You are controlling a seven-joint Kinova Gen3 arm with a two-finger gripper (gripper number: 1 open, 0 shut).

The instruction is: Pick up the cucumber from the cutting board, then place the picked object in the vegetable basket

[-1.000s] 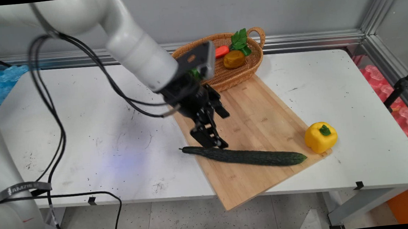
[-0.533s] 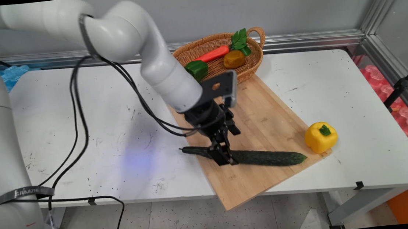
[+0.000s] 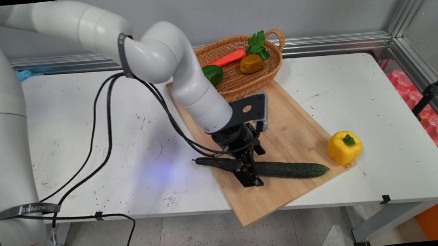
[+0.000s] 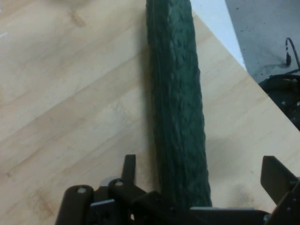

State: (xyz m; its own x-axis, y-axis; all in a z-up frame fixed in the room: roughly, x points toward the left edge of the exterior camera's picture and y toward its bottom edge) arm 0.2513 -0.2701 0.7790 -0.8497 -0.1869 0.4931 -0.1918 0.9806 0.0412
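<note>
Even, diffuse light from overhead fills the main view, leaving the white bench point(image 3: 359, 98) bright with no hard glare, and the arm throws only a soft, faint shadow across the wooden board point(image 3: 283, 133); straight lines bow a little toward the corners, as a wide lens makes them. The hand view is dimmer and grainy, with the cucumber point(image 4: 180, 117) fairly crisp along its ridged skin while the hand point(image 4: 201, 187) at the bottom edge lies dark and soft. A narrow shadow hugs the cucumber's left side there.
</note>
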